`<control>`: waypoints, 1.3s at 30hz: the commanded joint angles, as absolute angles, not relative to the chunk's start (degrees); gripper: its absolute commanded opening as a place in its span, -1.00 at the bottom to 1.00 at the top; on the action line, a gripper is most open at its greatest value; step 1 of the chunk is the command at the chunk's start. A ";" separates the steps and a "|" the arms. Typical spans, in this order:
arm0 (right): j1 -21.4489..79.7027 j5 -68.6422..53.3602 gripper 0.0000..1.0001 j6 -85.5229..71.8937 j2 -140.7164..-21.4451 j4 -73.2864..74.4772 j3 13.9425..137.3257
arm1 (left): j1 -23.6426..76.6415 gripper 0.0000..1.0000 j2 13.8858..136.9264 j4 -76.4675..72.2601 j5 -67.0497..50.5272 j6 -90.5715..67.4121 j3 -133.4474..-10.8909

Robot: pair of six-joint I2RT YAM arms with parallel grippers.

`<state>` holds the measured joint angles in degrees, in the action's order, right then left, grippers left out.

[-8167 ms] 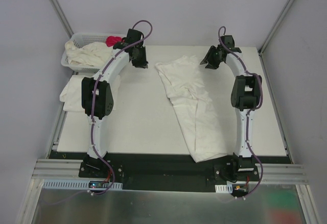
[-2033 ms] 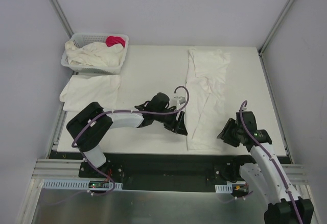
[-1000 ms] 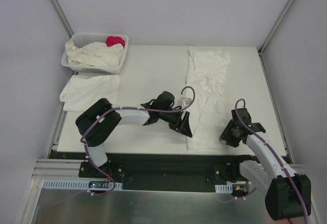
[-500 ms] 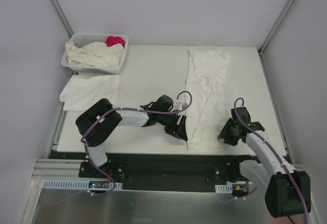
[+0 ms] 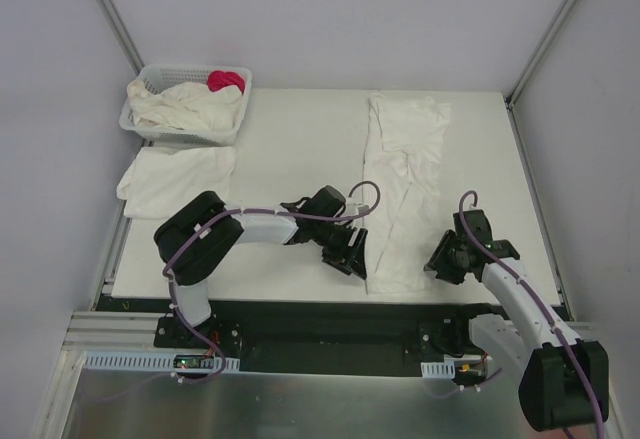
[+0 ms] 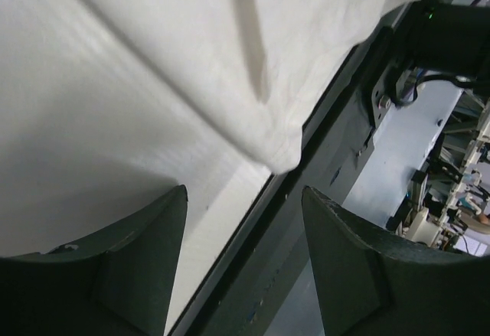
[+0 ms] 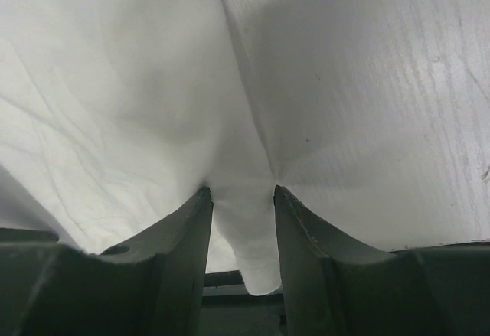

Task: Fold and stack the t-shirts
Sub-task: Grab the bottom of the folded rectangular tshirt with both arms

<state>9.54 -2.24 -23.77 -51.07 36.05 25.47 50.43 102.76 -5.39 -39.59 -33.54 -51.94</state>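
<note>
**lurker:** so where's everything at?

**me:** The t-shirt (image 5: 405, 189) lies as a long strip on the right half of the table (image 5: 290, 149), running from the far edge to the near edge. My right gripper (image 5: 443, 265) is still part open around its near right corner. In the wrist view the cloth bunches between the fingers and a little tail pokes out. My left gripper (image 5: 352, 257) is spread with nothing in it, low over the table just beside the near left corner. There's a folded shirt (image 5: 175, 177) waiting by the basket (image 5: 135, 122) on the far left.

**lurker:** what's the worry then?

**me:** Mostly the left side. That corner sits right at the table's near edge, so if I come in too shallow I'd guess I'll close on air or nudge the cloth off the edge. The strip also looks doubled over, so I could catch only the top layer and it'd peel open when I lift. The right gripper hasn't closed yet either, so pulling before both have hold could slip it out or drag the strip crooked.
</note>
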 commanded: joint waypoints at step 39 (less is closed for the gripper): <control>9.93 -5.98 -0.22 -24.96 -50.28 33.31 25.49 | 53.26 0.11 111.00 -13.36 -42.36 -37.71 -57.12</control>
<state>9.54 -5.41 -24.03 -51.37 33.01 25.39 52.58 109.58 -13.45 -43.24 -38.02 -55.77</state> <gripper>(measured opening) 0.391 0.559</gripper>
